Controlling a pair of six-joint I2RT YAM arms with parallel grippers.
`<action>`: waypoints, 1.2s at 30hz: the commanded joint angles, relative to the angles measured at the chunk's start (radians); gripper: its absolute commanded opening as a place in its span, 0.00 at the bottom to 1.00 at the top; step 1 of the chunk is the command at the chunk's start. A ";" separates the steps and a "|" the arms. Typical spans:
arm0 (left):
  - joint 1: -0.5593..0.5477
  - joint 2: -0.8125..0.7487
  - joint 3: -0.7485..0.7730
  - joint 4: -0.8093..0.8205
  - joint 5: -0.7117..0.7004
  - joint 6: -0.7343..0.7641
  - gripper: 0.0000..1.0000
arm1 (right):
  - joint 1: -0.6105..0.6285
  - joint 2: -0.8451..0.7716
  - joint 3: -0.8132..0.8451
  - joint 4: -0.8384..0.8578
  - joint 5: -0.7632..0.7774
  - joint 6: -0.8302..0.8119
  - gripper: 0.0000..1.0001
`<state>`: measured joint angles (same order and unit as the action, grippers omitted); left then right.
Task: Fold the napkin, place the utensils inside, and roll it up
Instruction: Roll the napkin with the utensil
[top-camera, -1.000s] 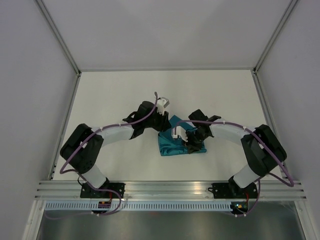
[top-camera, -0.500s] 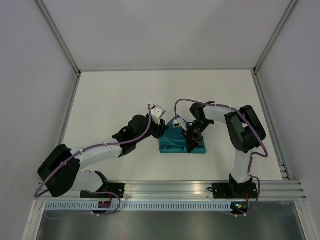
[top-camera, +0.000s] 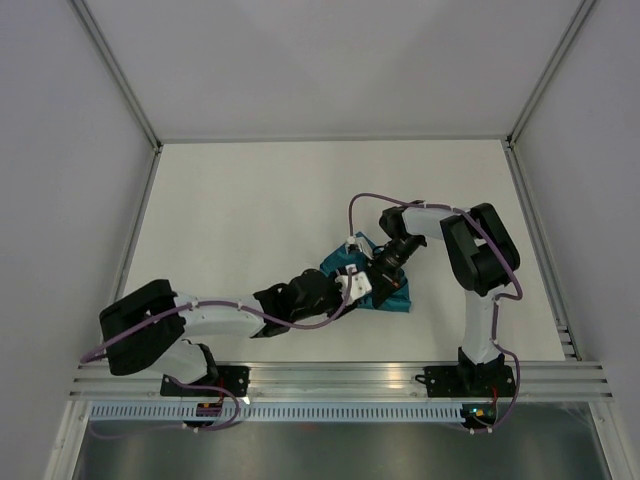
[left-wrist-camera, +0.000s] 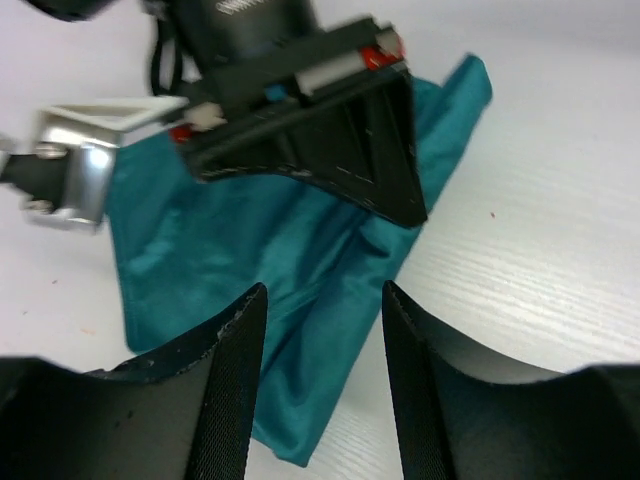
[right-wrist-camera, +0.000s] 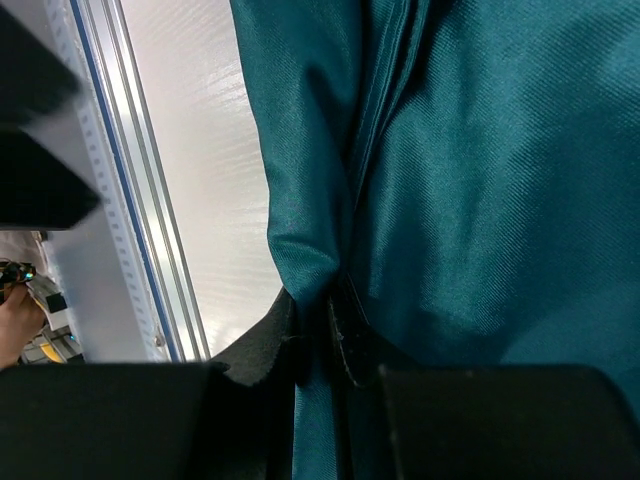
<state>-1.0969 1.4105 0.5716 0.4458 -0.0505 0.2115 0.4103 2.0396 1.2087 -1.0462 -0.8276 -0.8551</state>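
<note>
Napkin (top-camera: 338, 264) crumpled in loose folds on white table (top-camera: 240, 200), right of centre, toward near edge. My right claw (right-wrist-camera: 318, 325) clamped on raised fold of cloth, fingers pressed together with teal fabric between, rest of napkin draping away. My left claw (left-wrist-camera: 322, 295) half open, nothing held, low over napkin's left part, pointing toward right claw; cannot tell if touching cloth. Both claws close together over napkin in top view. Aluminium rail (right-wrist-camera: 130, 200) shows past napkin edge in right wrist view

Left pincer (left-wrist-camera: 322, 305) parted, right pincer (right-wrist-camera: 318, 315) clamped tight
</note>
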 joint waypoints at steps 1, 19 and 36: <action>-0.057 0.076 0.040 0.019 0.006 0.141 0.55 | -0.002 0.083 -0.026 0.143 0.199 -0.058 0.04; -0.120 0.341 0.123 0.113 -0.058 0.292 0.59 | -0.022 0.123 -0.018 0.134 0.200 -0.055 0.04; -0.116 0.426 0.145 0.044 -0.003 0.241 0.33 | -0.024 0.157 0.023 0.103 0.179 -0.050 0.05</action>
<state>-1.2140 1.7992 0.7033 0.5690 -0.0929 0.4610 0.3817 2.1239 1.2568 -1.1225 -0.8780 -0.8333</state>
